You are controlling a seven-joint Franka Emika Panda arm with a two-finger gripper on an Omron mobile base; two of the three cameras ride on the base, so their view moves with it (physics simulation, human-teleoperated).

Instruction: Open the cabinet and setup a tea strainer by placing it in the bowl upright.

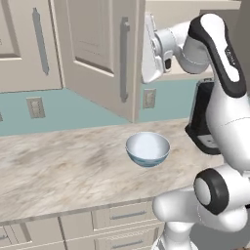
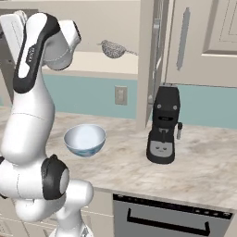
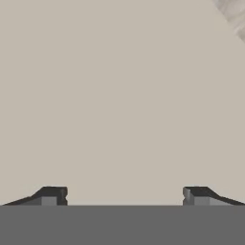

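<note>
The marbled beige countertop (image 1: 58,171) carries the bowl (image 1: 148,149), which sits upright near its front edge, and a black coffee machine (image 2: 163,125) standing well apart from it by the wall. Inside the cabinet (image 2: 152,55), the pale shelf (image 2: 106,65) holds the tea strainer (image 2: 112,48).

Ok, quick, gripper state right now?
Gripper: open, jaws wide apart, holding nothing.
</note>
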